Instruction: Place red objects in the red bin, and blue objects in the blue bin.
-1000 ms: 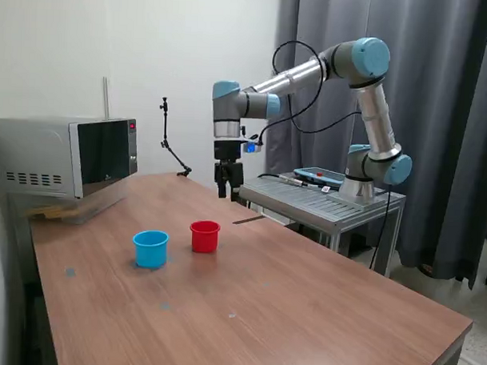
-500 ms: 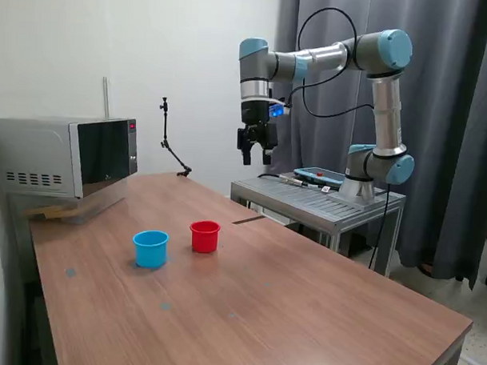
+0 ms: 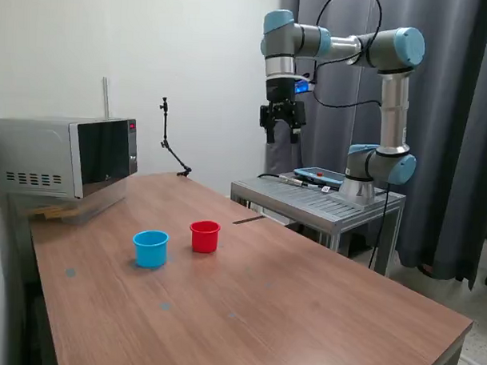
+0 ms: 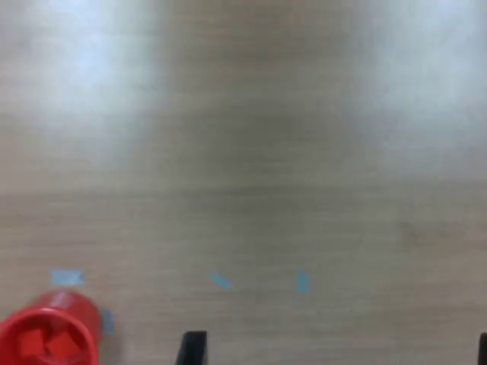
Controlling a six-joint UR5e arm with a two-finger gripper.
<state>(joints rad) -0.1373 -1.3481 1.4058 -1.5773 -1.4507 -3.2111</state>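
A UR5e arm [image 3: 368, 51] stands drawn up high over the metal stand [image 3: 323, 203] at the far side of a long wooden table [image 3: 303, 313], having swung up and toward the exterior view's right from a low pose over the table a second ago. A microwave [image 3: 64, 156] sits at the table's far corner on the exterior view's left. Mid-table, the red cup [image 3: 204, 235] and the blue cup [image 3: 150, 248] stand just beside each other, unmoved. The gripper [image 3: 280, 134] hangs well above and well apart from both, its fingers parted and holding nothing. In the blurred wrist view, two red cubes [image 4: 47, 346] lie inside the red cup; the blue cubes are not visible in either view and may be inside the blue cup, whose interior cannot be seen. With no cube left on the table, the retreat suggests the sorting is finished or nearly so.
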